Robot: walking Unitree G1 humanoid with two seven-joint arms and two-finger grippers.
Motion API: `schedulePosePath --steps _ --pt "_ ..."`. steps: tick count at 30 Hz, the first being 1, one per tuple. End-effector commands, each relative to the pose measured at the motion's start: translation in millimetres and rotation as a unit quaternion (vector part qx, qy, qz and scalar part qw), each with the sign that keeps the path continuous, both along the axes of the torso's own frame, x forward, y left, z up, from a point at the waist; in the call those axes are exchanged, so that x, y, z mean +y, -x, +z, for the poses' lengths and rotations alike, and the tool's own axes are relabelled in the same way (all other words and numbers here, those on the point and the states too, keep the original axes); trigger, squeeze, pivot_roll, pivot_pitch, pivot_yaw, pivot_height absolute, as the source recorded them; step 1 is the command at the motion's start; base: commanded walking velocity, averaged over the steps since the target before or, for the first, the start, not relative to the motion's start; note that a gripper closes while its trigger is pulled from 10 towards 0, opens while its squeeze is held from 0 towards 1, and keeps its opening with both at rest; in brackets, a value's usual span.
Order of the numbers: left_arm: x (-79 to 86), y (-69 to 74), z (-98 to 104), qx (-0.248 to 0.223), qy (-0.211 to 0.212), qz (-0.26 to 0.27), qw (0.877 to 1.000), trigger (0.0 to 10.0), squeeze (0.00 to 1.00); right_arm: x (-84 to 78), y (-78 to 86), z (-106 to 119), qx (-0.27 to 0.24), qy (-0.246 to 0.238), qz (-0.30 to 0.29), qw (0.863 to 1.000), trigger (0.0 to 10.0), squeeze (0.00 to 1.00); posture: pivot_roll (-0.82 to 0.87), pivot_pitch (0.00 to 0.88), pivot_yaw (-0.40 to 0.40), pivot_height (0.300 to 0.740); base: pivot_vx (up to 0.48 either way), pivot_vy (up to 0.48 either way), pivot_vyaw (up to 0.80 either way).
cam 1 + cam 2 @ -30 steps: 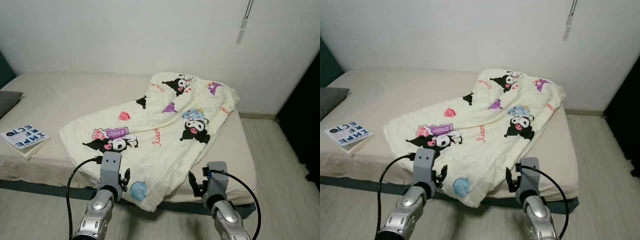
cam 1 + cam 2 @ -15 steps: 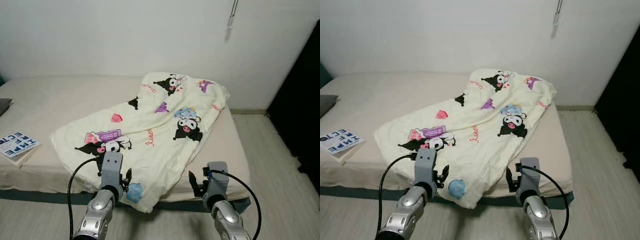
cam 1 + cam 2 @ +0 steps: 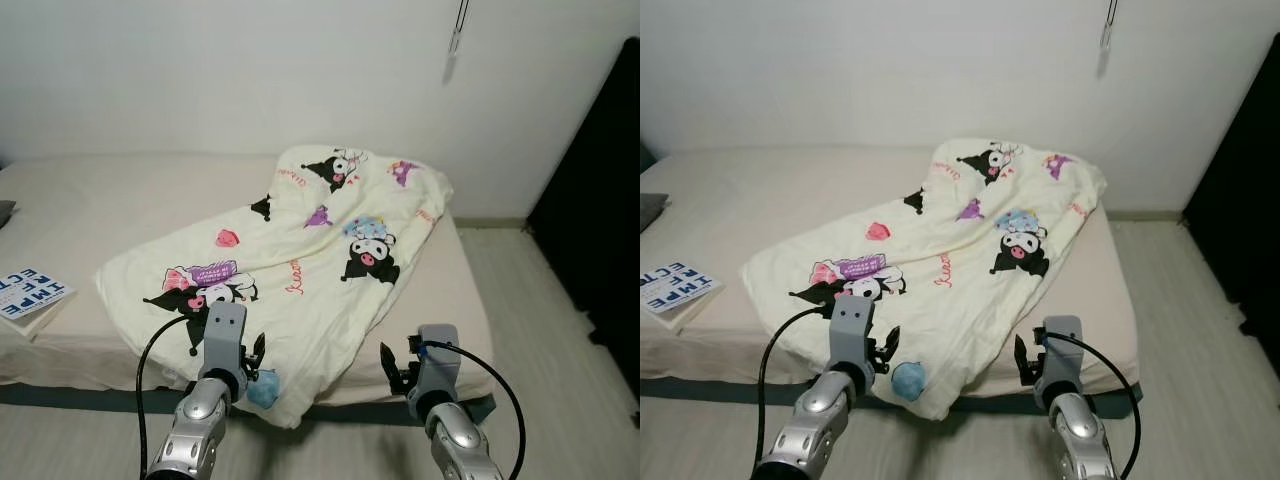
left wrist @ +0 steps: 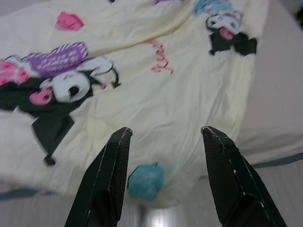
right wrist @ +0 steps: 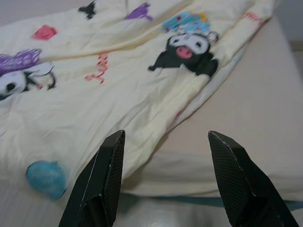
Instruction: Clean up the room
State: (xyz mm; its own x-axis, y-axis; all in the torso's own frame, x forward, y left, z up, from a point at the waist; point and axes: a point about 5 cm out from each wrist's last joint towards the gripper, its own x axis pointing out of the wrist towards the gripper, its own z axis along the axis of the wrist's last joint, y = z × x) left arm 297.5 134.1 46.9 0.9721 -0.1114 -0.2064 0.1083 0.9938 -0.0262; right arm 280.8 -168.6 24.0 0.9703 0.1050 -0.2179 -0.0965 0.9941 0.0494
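Left eye view: book (image 3: 30, 294) beside blanket (image 3: 300, 260)

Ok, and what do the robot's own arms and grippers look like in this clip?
Both arms are silver metal with rounded joints, each ending in a boxy grey wrist block. A black cable loops from each wrist. The left gripper and right gripper each carry two long, flat black fingers with a finely textured, matte surface.
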Motion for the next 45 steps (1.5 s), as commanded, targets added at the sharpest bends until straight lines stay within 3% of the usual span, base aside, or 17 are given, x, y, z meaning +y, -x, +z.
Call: schedulePosePath --steps 1,10,45 --pt "3.7 1.0 1.7 -0.007 0.005 0.006 1.000 10.0 0.00 2.8 1.6 -1.2 0.000 -0.005 0.003 1.000 10.0 0.00 0.03 0.116 0.011 0.740 0.442 0.000 0.00" --pt "4.2 1.9 1.8 -0.009 0.008 0.010 1.000 10.0 0.00 2.7 1.8 -1.2 0.000 -0.004 0.004 1.000 10.0 0.00 0.03 0.116 0.010 0.740 0.439 0.000 0.00" --pt "6.6 3.0 1.5 -0.008 0.004 0.016 1.000 10.0 0.00 3.8 1.4 -2.0 0.003 -0.006 0.004 1.000 10.0 0.00 0.03 0.121 0.010 0.740 0.000 0.000 0.00"
